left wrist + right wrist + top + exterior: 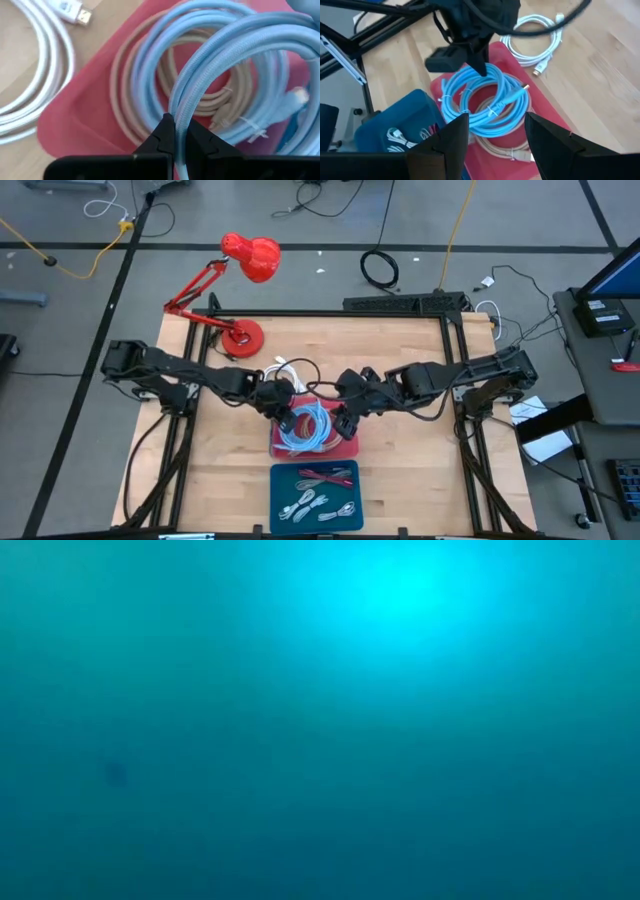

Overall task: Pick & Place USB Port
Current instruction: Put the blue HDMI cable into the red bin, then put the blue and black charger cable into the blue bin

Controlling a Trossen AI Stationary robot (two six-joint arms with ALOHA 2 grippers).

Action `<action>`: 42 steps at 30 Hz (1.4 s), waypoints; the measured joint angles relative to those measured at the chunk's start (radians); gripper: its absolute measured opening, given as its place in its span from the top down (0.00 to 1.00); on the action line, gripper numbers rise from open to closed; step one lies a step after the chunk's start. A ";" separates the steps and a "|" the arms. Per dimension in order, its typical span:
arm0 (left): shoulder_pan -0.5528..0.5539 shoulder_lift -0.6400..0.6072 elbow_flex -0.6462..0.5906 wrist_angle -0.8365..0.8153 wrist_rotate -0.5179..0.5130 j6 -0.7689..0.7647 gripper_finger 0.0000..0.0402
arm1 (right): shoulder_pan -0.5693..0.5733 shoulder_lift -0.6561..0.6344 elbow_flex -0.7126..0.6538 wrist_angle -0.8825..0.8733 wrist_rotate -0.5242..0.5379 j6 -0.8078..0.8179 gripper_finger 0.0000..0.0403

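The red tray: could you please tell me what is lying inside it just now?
The red tray holds a coiled light blue cable, pinched by the left gripper, lying over a beige cable. The coils cover most of the tray's floor, so anything beneath is hidden.

Light blue cable (220, 65), beige cable (125, 75), red tray (90, 110), white cable (45, 60).

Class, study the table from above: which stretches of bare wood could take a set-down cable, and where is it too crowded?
Bare wood lies left and right of the red tray and blue tray. The middle is crowded: both end effectors, the blue cable and the white cable. The red lamp takes the far left corner.
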 joint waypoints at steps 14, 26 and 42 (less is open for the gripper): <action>0.032 0.062 0.001 -0.115 0.008 0.012 0.96 | 0.006 0.000 0.000 0.029 0.000 -0.003 0.54; 0.042 -0.026 0.108 -0.147 -0.018 0.023 0.68 | 0.006 0.000 0.000 0.028 0.000 -0.006 0.54; -0.046 -0.076 0.329 -0.865 -0.177 -0.287 0.71 | 0.006 0.000 0.000 0.027 -0.031 0.023 0.54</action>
